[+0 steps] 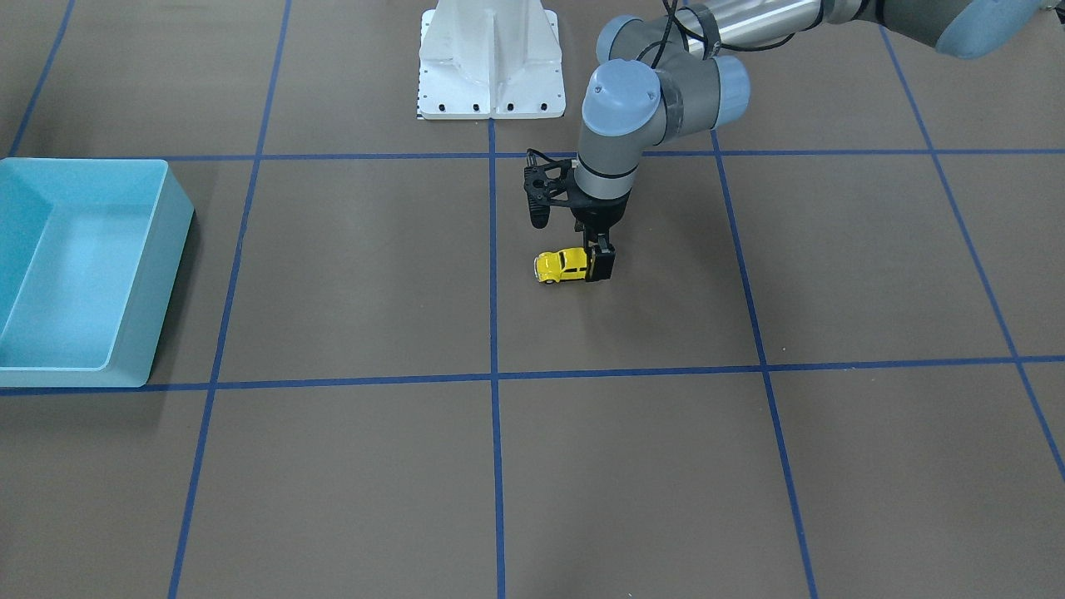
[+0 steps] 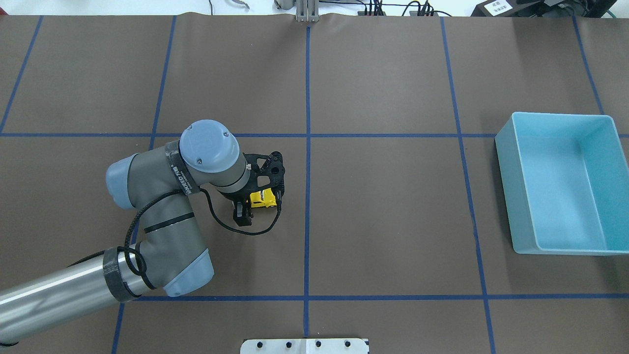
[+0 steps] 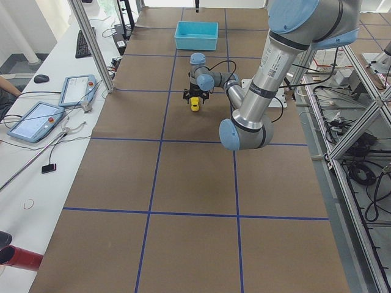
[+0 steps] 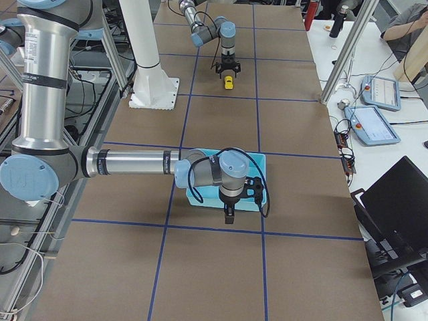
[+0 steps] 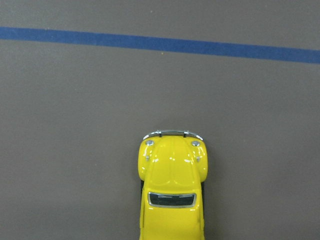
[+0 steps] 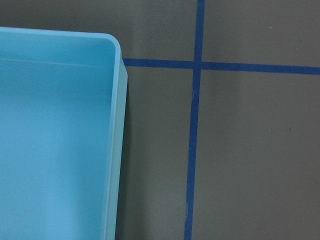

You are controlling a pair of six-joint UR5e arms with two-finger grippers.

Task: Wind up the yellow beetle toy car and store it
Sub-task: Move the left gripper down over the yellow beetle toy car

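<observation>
The yellow beetle toy car (image 1: 559, 265) stands on its wheels on the brown table, near the middle. It also shows in the overhead view (image 2: 263, 198). My left gripper (image 1: 599, 271) points straight down over the car's rear end. Its near finger lies against the car's side, and it is open. The left wrist view shows only the car's hood and windscreen (image 5: 171, 185), with no fingers in sight. My right gripper (image 4: 229, 215) hangs beside the blue bin and shows only in the exterior right view, so I cannot tell its state.
A light-blue open bin (image 2: 506, 162) sits at the table's right end, with nothing inside. Its rim corner fills the left of the right wrist view (image 6: 114, 125). The white robot base plate (image 1: 491, 75) stands behind the car. Blue tape lines grid the table.
</observation>
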